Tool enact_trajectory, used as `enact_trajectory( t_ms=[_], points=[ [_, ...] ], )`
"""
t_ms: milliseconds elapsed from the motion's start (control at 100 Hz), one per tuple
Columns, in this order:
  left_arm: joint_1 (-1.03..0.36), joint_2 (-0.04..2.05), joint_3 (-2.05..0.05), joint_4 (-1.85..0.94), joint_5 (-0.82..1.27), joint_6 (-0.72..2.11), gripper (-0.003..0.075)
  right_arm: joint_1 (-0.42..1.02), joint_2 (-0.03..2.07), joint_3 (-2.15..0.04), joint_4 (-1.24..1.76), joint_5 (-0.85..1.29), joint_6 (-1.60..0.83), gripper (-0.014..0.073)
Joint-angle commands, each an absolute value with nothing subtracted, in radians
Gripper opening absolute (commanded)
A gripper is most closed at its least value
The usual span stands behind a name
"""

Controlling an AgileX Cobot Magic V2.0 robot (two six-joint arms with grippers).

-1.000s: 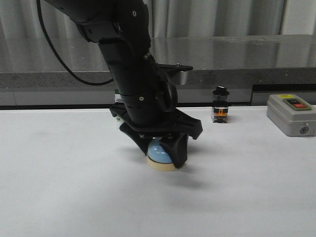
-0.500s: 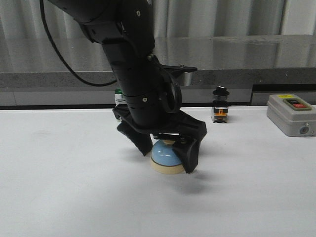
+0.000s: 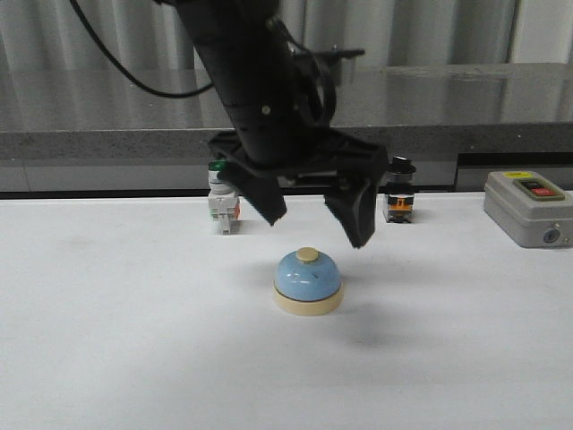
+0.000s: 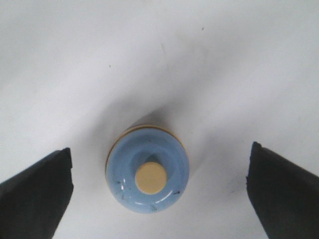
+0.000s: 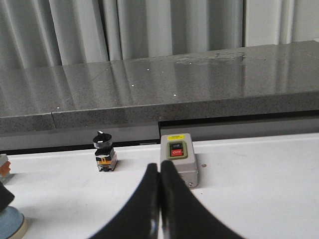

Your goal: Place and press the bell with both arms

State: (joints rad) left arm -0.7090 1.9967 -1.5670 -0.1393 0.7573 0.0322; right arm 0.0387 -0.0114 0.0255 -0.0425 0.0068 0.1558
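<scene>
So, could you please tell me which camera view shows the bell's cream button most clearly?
The left wrist view: it looks straight down on the bell, so the button shows as a full circle. The front view shows the button side-on, small. The right wrist view catches only the bell's edge, no button.

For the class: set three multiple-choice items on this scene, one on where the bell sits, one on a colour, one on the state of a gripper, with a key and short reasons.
1. Where is the bell?
A. On the white table, below the left gripper
B. Held in the right gripper
C. On the grey ledge

2. What colour is the bell's dome?
A. Red
B. Light blue
C. Black

3. How does the left gripper stand?
A. Shut on the bell
B. Shut and empty
C. Open, above the bell

Key:
1 A, it rests on the table under the fingers.
2 B, blue dome with a cream button.
3 C, the fingers are spread apart, clear of the bell.
</scene>
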Motion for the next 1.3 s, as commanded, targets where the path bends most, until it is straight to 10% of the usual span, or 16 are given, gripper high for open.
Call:
enact_trajectory(
  t_ms=[0, 1290],
  points=[
    [-0.703, 1.885, -1.597, -0.143, 0.745, 0.019, 0.0671, 0.033, -0.029, 0.012, -0.046, -0.074, 0.153, -0.0060],
    [-0.165, 0.797, -0.732, -0.145, 0.504, 0.015, 0.0671, 0.033, -0.029, 0.012, -0.046, -0.072, 0.153, -0.0060]
  ],
)
